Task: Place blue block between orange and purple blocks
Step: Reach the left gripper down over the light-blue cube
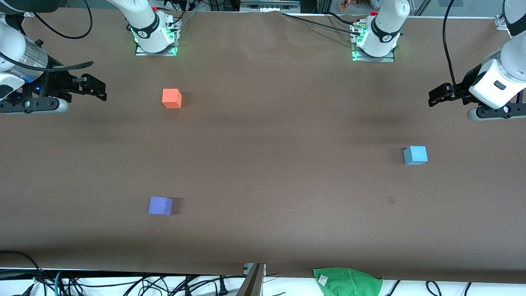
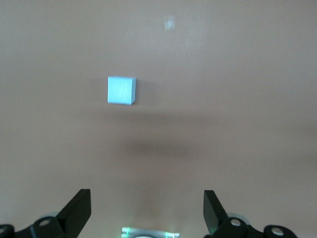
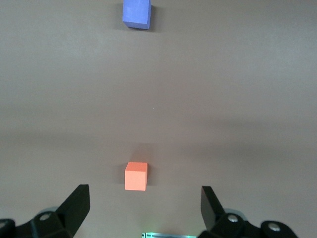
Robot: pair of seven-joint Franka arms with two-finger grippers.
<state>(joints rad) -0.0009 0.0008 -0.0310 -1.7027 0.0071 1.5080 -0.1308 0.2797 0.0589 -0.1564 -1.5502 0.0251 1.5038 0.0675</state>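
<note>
three blocks apart; left wrist shows only blue block (image 2: pixel 121 90).

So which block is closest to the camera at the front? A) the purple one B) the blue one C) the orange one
A: the purple block sits lowest in the front view, so it is nearest to that camera; the blue block lies farther from it, and the orange block farthest.
</note>
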